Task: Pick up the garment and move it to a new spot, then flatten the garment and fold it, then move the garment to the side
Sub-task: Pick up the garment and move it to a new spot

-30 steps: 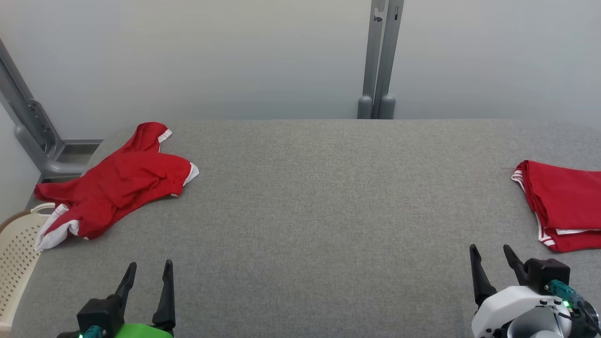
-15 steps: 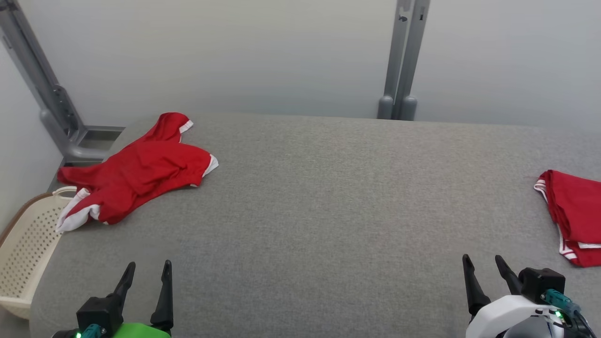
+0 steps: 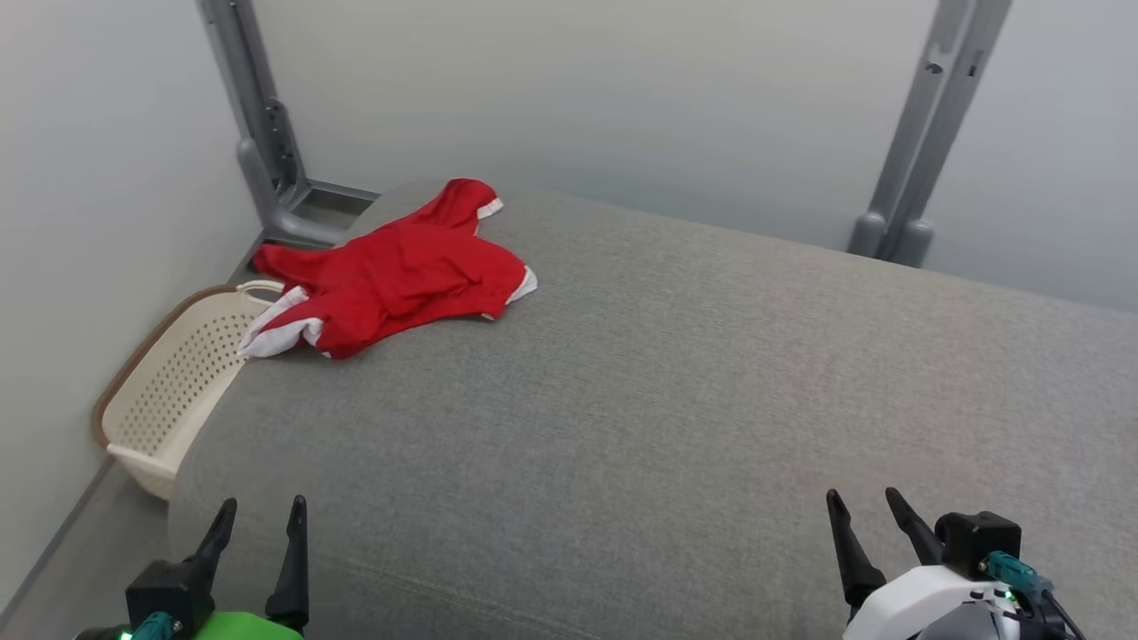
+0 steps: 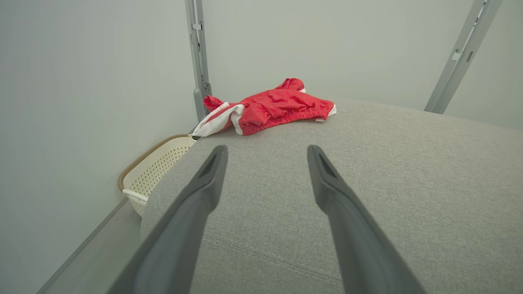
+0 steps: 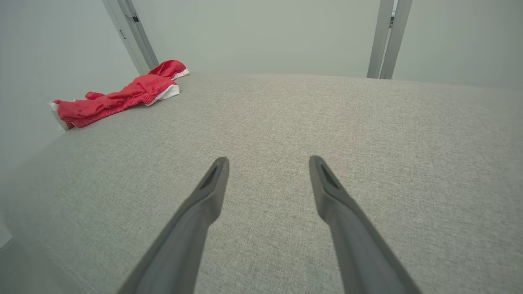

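You are looking along your right gripper (image 5: 268, 160). Its two dark fingers (image 5: 196, 216) rise from the bottom edge and stand wide apart, with the grey surface (image 5: 286, 118) showing in the gap between them. The tips hang over the near middle of that surface, gripping nothing. At your upper left lies the garment (image 5: 122, 98), red with white trim. It is crumpled into a low heap close to the surface's far left edge, well apart from the fingers. A slanted grey post (image 5: 132, 32) stands just behind the garment. At the upper right, a pair of upright posts (image 5: 386, 38) stands against the pale wall (image 5: 261, 32).
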{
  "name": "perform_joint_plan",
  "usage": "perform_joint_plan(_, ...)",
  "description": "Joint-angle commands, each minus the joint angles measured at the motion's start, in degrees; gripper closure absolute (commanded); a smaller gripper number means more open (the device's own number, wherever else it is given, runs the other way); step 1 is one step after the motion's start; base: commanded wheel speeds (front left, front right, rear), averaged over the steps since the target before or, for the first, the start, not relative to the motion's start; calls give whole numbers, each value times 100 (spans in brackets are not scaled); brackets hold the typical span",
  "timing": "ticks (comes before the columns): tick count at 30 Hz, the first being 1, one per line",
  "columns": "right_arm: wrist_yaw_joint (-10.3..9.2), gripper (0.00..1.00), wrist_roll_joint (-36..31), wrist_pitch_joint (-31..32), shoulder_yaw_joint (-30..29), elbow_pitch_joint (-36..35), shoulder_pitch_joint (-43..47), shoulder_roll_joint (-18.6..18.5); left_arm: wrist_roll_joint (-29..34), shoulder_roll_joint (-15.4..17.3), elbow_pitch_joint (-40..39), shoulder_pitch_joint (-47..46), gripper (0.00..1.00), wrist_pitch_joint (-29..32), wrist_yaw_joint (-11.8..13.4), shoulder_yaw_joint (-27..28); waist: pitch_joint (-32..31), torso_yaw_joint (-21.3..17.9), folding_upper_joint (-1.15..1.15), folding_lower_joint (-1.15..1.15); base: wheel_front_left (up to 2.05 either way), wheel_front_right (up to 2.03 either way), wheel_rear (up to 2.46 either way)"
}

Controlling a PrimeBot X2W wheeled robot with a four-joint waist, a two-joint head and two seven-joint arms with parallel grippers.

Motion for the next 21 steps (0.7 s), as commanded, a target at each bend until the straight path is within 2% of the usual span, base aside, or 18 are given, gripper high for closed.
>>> perform_joint_plan(1,-7,0,38,-46,42,39,-60,-15,-7,64,-36,107,0,7,33,24,-43,454,0,0,0,0,0)
perform_joint_plan(9,-7,0,57,-3,369,165,-324,-19,-142,109,-203,255,0,-82,169,216,122,703,0,0,0,0,0)
perform_joint_plan(18,-7,0,-20,-44,418,259,-465,-19,-171,99,-310,350,0,-121,264,234,191,763,0,0,0,0,0)
perform_joint_plan(21,-7,0,-15,-58,433,278,-463,-18,-176,106,-282,279,0,-67,225,187,188,756,0,0,0,0,0)
